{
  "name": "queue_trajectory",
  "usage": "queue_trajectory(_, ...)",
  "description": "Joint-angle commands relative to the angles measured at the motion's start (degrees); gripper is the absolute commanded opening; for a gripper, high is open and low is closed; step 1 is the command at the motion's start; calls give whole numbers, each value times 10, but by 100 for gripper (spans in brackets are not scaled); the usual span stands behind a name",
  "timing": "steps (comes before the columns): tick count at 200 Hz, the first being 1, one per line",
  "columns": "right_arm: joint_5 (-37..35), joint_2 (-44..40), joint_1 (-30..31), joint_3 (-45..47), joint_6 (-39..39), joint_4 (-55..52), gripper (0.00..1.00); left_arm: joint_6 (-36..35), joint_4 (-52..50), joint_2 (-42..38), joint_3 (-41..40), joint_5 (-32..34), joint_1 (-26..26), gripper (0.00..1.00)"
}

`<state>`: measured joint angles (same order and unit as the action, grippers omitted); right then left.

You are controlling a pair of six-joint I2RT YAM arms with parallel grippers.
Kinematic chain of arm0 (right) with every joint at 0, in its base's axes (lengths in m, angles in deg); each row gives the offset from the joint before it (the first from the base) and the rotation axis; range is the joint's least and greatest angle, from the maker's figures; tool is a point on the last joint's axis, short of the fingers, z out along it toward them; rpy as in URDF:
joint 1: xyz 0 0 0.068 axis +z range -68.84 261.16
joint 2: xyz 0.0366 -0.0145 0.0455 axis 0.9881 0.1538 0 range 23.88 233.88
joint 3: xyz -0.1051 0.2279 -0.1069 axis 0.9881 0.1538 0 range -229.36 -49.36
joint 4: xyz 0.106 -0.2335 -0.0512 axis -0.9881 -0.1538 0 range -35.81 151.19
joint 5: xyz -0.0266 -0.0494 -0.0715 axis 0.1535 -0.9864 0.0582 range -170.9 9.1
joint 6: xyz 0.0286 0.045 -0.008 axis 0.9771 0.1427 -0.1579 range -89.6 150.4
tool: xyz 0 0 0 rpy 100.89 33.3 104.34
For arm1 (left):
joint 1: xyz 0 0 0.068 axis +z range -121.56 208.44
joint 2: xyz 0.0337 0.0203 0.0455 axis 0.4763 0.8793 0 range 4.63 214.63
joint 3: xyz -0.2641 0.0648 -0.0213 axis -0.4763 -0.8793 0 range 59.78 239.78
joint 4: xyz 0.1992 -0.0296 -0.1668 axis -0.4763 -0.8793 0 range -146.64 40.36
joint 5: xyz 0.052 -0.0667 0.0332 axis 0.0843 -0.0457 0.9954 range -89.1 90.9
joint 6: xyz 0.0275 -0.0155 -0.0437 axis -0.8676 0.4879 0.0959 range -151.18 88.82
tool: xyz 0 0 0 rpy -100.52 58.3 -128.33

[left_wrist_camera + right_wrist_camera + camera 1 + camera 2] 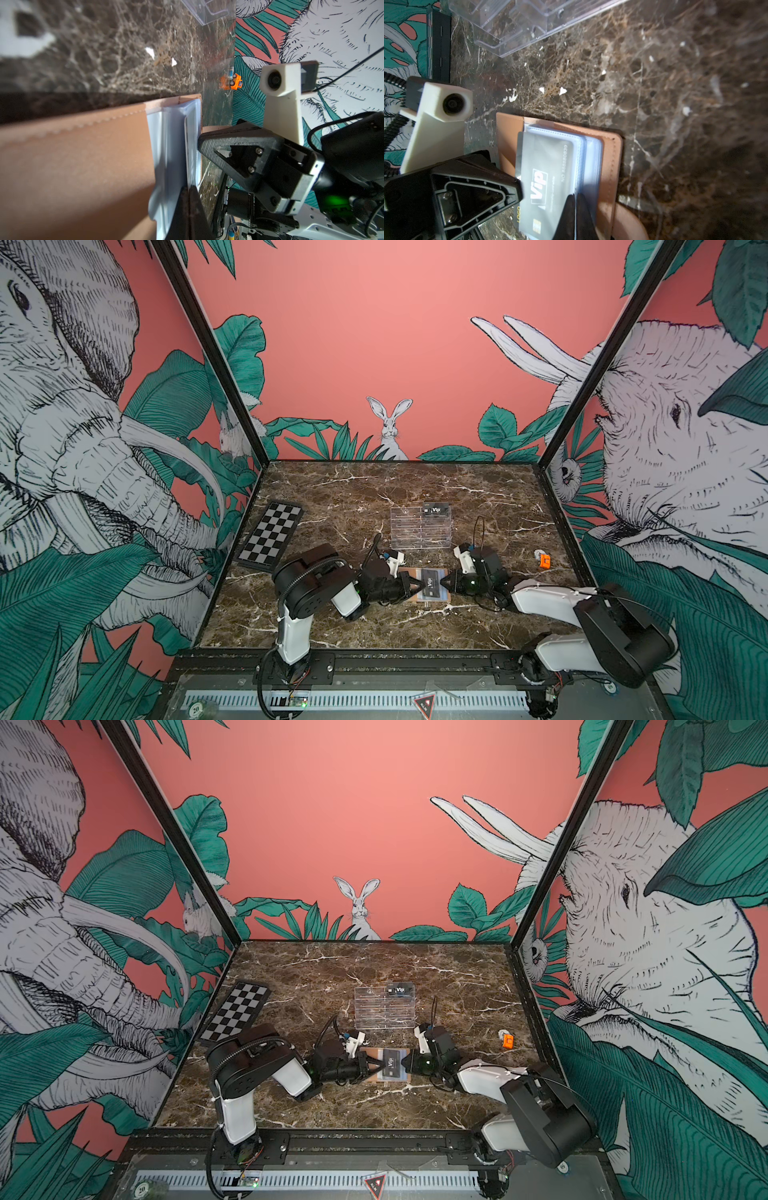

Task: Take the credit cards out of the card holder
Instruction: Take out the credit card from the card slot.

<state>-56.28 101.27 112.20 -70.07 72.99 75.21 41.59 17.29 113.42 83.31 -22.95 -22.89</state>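
At card (548,166) edge: L claw (518,188), prob. clamped.

Left claw (417,585) and right claw (443,584) were both shut, tips facing across the card holder (434,596), with no room to pass between them. The acrylic stand (420,529) blocked the way just behind them. The chequered board (272,537) lay at the far left edge and the orange toy (545,561) near the right wall. The back and front strips of the surface (374,489) were open for a pass.
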Motion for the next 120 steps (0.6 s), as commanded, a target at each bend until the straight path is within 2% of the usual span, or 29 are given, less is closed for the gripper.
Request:
queue_trajectory(1,-19,-6,4,-11,-16,-39,7,-13,-37,-20,-17,19,3,0)
queue_trajectory(52,-28,-14,5,-14,-24,-60,6,-38,-100,-57,-17,20,10,0)
queue_trajectory(95,-28,-37,4,-14,-28,-64,5,-43,-111,-60,-14,17,10,0)
queue_trajectory(120,-12,-54,5,-16,-25,-51,12,-37,-84,-45,-11,9,10,0)
